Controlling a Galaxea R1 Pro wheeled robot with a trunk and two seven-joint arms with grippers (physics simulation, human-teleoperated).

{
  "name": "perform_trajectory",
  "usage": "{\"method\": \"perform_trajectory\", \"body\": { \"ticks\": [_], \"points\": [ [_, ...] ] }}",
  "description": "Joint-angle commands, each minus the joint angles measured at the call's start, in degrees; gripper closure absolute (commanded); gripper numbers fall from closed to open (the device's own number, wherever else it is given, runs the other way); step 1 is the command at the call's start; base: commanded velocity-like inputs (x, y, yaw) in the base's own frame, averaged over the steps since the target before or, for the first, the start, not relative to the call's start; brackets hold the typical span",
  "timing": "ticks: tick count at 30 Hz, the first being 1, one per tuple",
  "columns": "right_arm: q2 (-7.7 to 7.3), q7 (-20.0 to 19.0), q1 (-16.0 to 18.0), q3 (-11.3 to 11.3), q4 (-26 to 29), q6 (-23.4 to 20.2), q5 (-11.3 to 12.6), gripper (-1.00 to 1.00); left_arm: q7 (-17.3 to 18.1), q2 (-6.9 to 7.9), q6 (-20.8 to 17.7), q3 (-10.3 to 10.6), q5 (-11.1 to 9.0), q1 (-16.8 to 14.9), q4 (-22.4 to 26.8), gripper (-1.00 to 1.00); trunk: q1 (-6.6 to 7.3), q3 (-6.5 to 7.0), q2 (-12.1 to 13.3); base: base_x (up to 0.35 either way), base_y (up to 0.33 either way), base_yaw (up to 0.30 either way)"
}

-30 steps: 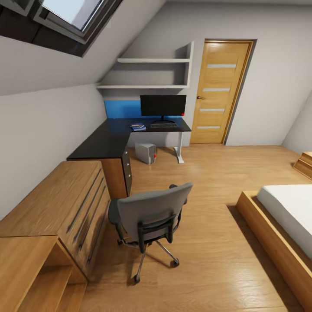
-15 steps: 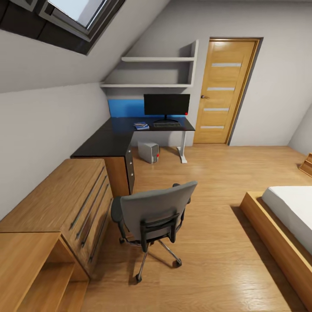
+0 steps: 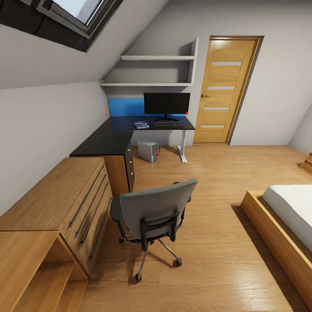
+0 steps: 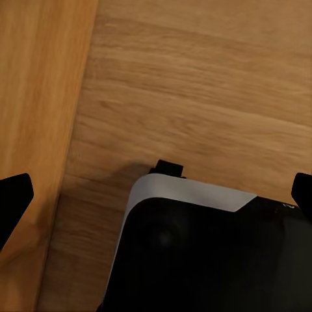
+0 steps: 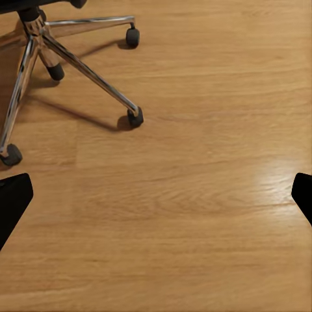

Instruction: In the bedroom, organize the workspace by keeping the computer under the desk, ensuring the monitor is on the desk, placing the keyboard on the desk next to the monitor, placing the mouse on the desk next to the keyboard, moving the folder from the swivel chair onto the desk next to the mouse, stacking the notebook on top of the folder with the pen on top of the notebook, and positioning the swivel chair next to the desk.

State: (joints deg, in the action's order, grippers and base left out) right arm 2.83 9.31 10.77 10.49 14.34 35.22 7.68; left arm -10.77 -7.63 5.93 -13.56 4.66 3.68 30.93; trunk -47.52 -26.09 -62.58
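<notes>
bedroom [image 3: 268, 86], swivel chair [image 3: 151, 216] apart from desk [image 3: 112, 138], left pincer [image 4: 156, 195] and right pincer [image 5: 156, 195] apart

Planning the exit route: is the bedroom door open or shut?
Shut. The door sits flush inside its frame, with no gap and nothing visible beyond it in the head view.

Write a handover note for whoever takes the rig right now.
Left claw and right claw: both open, empty, above the floor.
Monitor, keyboard and a small blue stack sit on the desk; the stack's contents are too small to tell.
Computer is under the desk.
Left: swivel chair stands apart from the desk, beside the wooden chest; move it over.
</notes>
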Motion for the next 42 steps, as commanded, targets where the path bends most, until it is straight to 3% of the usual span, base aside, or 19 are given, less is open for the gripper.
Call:
{"method": "perform_trajectory", "body": {
  "ticks": [1, 42],
  "points": [
    [-0.02, 0.19, 0.04, 0.5, -0.06, 0.2, 0.58, -1.0, 0.01, -0.08, 0.06, -0.29, 0.5, 0.01, -0.08, -1.0, -0.23, -0.23, -0.45, 0.0, 0.0, 0.0],
    [-0.09, 0.1, 0.04, 0.74, -1.86, 0.2, 0.49, -1.0, 0.22, -0.11, 0.13, -0.24, 0.53, 0.01, -0.43, -1.0, -9.24, -7.59, -16.89, 0.0, 0.0, 0.0]
  ]
}}
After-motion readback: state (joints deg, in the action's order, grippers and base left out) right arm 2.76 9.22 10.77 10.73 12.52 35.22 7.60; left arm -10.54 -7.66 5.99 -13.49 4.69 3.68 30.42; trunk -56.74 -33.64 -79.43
